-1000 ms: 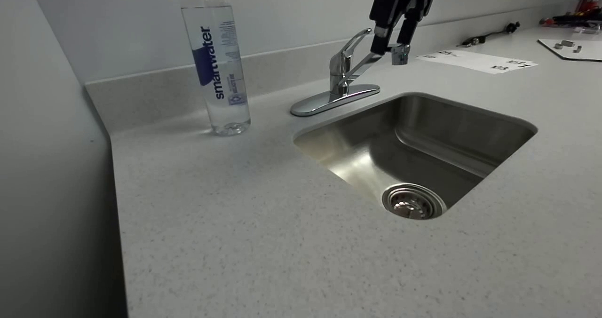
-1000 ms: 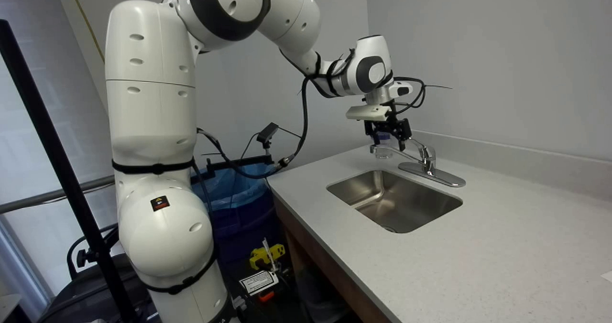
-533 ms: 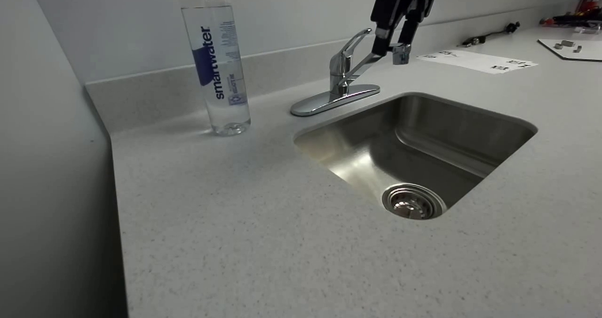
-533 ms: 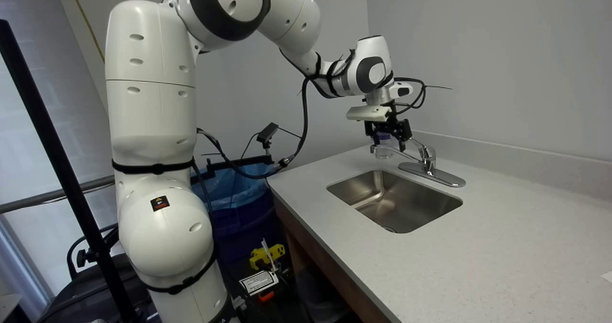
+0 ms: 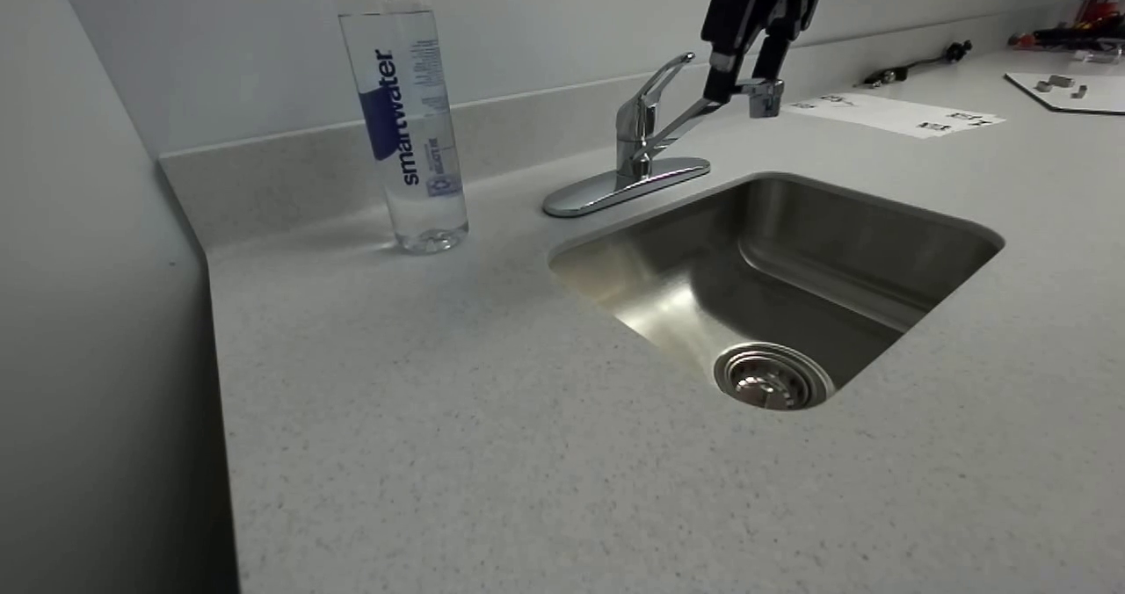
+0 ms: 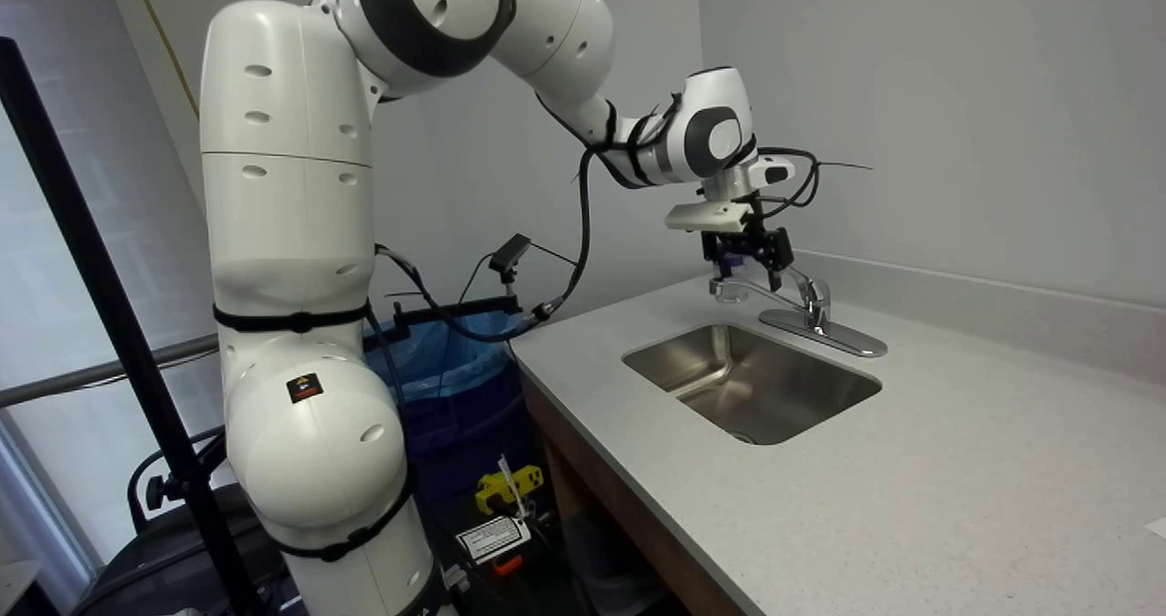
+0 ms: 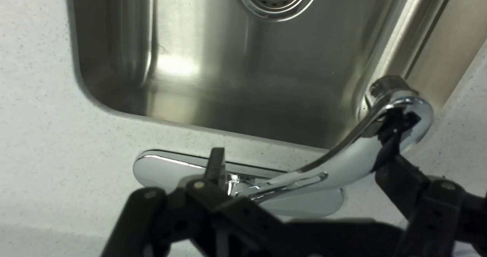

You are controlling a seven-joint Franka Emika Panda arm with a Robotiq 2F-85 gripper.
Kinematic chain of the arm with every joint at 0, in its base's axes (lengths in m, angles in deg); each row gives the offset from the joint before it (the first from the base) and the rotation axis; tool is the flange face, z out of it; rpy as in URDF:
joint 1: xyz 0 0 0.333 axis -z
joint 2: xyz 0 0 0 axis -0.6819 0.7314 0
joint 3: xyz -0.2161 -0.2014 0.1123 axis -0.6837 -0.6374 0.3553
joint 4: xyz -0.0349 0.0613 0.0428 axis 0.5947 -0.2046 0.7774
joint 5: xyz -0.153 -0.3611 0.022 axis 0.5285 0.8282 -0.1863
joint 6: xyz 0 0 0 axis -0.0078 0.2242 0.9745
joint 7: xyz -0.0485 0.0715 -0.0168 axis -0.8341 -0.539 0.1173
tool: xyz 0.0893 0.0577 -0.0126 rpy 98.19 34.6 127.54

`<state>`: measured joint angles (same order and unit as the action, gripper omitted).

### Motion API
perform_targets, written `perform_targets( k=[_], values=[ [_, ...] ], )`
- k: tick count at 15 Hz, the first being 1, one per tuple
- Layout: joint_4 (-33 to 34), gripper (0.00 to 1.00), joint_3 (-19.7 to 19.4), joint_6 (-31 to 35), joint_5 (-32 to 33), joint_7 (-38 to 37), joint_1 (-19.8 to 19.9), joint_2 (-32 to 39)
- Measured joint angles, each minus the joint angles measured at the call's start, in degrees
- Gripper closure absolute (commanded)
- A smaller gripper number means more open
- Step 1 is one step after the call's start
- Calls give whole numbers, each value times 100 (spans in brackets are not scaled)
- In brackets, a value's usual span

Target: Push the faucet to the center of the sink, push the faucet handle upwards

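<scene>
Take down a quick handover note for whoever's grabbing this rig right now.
Gripper: open, fingers apart at the spout; whether they press on it, I can't tell.
Faucet: standing beside the sink, spout off to one side, not over the center.
Faucet handle: slanting upward, clear of the fingers; whether it is fully raised, I can't tell.
Done: fingers in place at the spout.
Left: push the spout to the center, then push the handle up if needed.

In an exterior view, grey walls meet at one o'clock; a pale counter spreads at four; a blue-lined bin sits at eight.
</scene>
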<state>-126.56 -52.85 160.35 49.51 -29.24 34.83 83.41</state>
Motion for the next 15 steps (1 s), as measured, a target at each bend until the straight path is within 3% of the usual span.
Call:
perform_targets(
  k=[15],
  values=[
    [-8,0,-147,0,48,-229,25,-4]
  ],
)
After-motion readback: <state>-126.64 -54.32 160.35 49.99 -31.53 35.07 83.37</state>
